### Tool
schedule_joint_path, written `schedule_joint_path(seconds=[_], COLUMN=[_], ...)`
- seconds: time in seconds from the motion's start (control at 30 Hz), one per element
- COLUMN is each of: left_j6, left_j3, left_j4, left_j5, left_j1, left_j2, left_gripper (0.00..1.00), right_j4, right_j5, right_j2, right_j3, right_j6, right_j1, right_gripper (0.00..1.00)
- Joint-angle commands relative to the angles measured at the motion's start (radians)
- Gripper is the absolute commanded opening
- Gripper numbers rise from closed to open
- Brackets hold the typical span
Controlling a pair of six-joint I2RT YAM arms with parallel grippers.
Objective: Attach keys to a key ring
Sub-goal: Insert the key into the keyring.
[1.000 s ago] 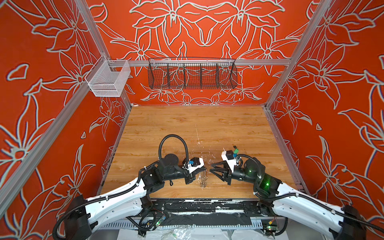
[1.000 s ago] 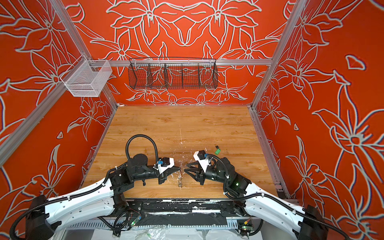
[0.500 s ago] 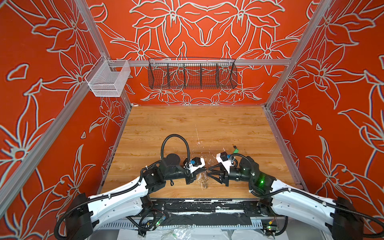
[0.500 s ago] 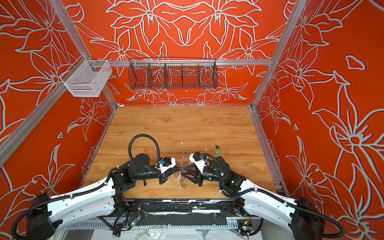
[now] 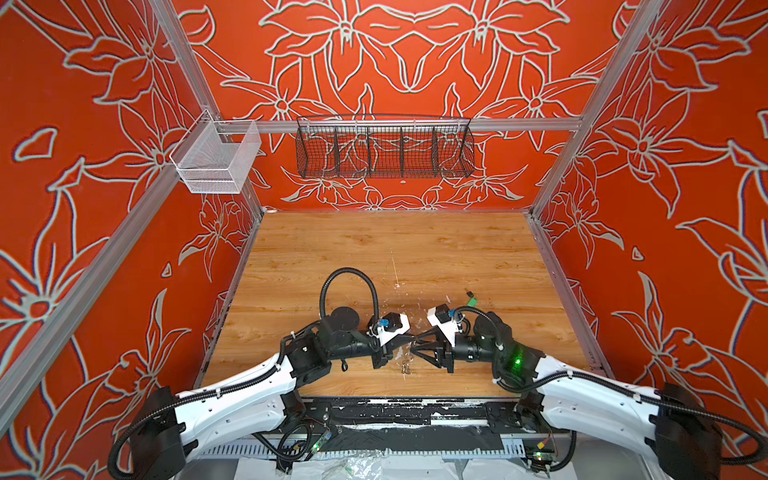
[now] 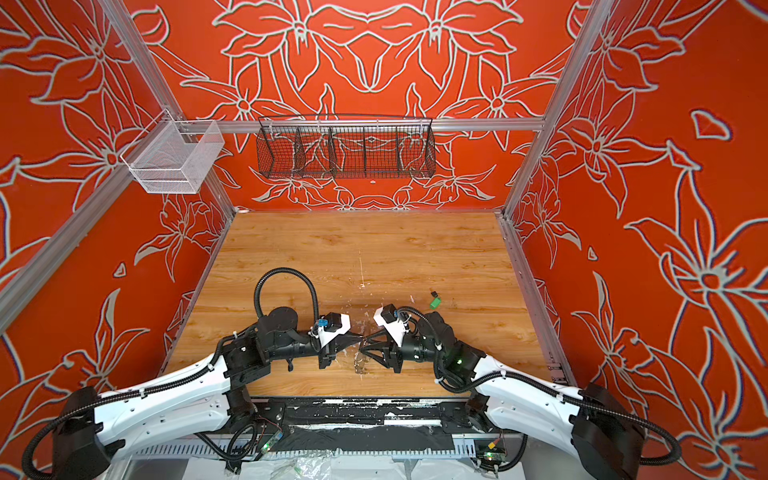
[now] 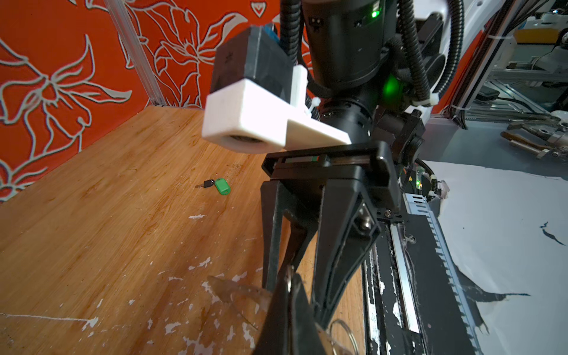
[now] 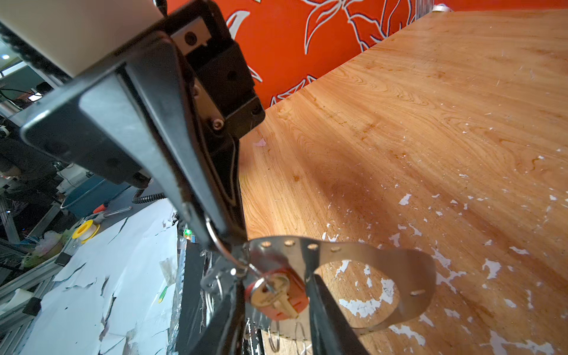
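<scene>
So the left end effector (image 8: 222, 241) is pinched shut on a wire loop (image 8: 212, 230) at the key ring (image 8: 384, 255) rim, up off the counter (image 8: 430, 123). The orange key (image 8: 270, 296) looks clamped in the right end effector (image 8: 275, 281). I'd hold the left rigid and thread slowly. The green key (image 7: 222, 186) lies on the counter, well apart.

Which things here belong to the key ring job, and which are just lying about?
Job:
key ring
orange-tagged key
green-tagged key
left pincer, shut on the key ring
right pincer

Not part of it:
black wire basket
white mesh basket
white paint flecks
</scene>
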Motion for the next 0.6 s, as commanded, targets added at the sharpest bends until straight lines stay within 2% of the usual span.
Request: schedule_joint_path(seconds=[0.0,0.57], left_j6=[-0.012,-0.069], left_j3=[0.012,-0.042], left_j4=[0.071,0.176], left_j5=[0.038,0.02], left_j1=[-0.005,-0.004], left_j2=[-0.018,-0.037], left_gripper=[0.0,0.0], right_j4=[0.066,0.176], right_j5=[-0.012,-0.01], right_j2=[0.01,0.014], right_j3=[0.024,0.001], right_j6=[0.006,0.037], right_j1=[0.011,0.037], right_gripper=[0.33,0.36])
